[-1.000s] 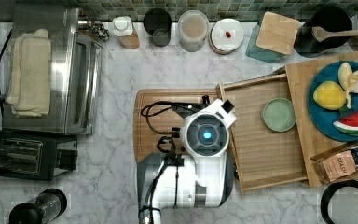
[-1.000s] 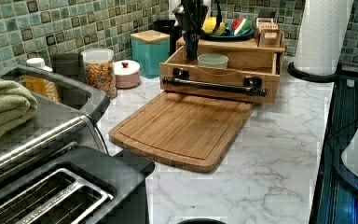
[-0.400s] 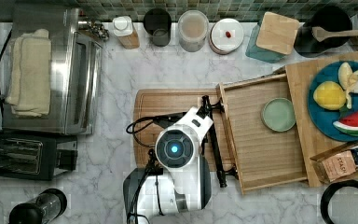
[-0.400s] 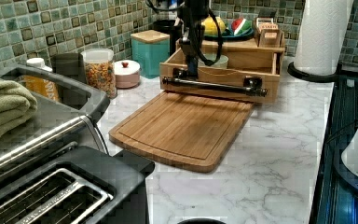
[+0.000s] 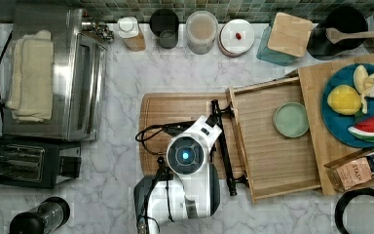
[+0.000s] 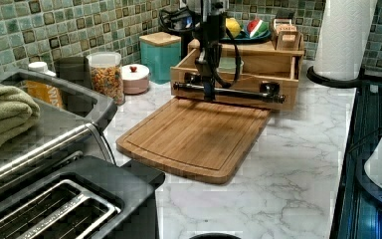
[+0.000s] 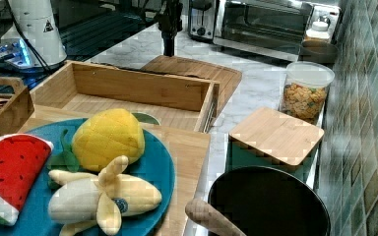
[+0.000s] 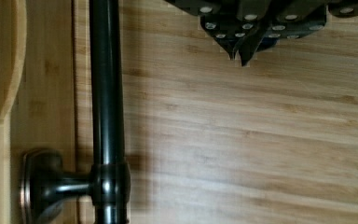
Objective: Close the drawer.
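I see the drawer point(image 5: 272, 141) pulled open on the marble desk point(image 5: 126, 97), at the top view's right of the cutting board point(image 5: 175, 114), holding a small green dish point(image 5: 290, 119). My tool point(image 6: 209, 92) hangs over the board just beside the drawer's dark bar handle point(image 8: 105, 93), its fingers point(image 8: 240, 46) together, gripping nothing

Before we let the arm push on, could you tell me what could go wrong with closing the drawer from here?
1. The gripper sits near the middle of the handle bar, but an off-centre push might skew the drawer and jam it.
2. The green bowl lies loose inside and may slide or catch as the drawer goes in.
3. The arm's black cable loops near the handle and could snag.
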{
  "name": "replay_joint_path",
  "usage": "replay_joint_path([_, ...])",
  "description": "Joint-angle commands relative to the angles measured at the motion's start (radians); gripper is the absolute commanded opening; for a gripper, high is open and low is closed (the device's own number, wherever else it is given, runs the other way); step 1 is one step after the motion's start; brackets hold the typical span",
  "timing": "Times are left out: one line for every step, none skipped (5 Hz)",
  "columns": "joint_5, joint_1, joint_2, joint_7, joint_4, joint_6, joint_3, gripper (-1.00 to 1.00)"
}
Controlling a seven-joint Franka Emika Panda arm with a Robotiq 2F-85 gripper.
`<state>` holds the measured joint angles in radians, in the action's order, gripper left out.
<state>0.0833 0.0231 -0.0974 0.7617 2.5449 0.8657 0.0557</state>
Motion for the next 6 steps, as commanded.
replay_joint_path([-0.039, -0.012, 0.045, 0.155, 0.078, 0.081, -0.040, -1.00])
replay_joint_path([-0.006, -0.027, 0.052, 0.199, 0.080, 0.123, -0.046, -1.00])
replay_joint_path([-0.023, -0.039, 0.052, 0.289, 0.069, 0.128, -0.068, -1.00])
replay_joint_path([-0.032, -0.063, 0.061, 0.364, 0.038, 0.114, -0.085, -1.00])
replay_joint_path([-0.031, -0.082, 0.086, 0.388, 0.007, 0.130, -0.090, -1.00])
replay_joint_path([-0.033, -0.097, 0.124, 0.451, -0.044, 0.133, -0.115, -1.00])
